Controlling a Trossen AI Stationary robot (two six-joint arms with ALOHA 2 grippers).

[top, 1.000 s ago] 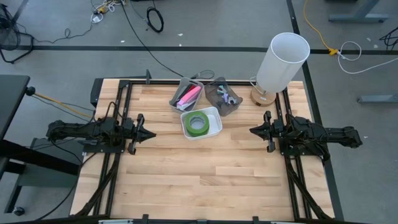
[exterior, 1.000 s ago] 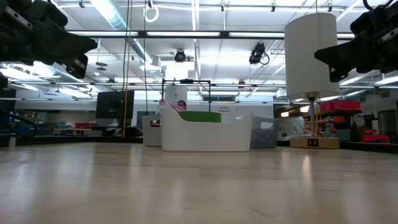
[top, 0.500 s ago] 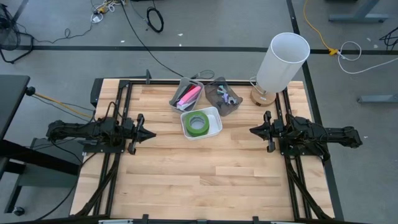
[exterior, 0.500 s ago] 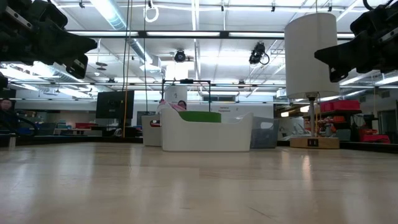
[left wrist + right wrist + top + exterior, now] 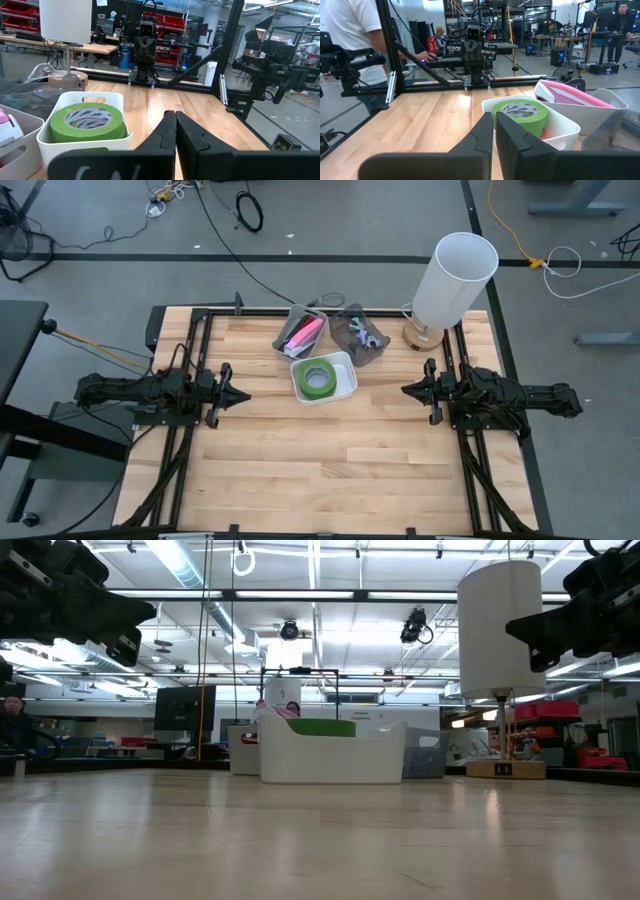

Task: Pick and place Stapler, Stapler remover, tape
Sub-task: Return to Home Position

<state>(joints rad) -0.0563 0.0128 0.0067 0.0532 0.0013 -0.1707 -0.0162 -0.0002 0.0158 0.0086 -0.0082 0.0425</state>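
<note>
- Nothing on the desk has shifted over the last second; both arms sit parked as before.
- Left claw waits at the desk's left edge, fingers pressed together, empty.
- Right claw waits at the right edge, likewise pressed together and empty.
- Green tape lies flat inside the white bin, mid-desk; a reddish edge beneath it may be another roll.

Green tape lies flat in the white bin, pink stapler in the gray bin, staple remover in the dark bin.
</note>
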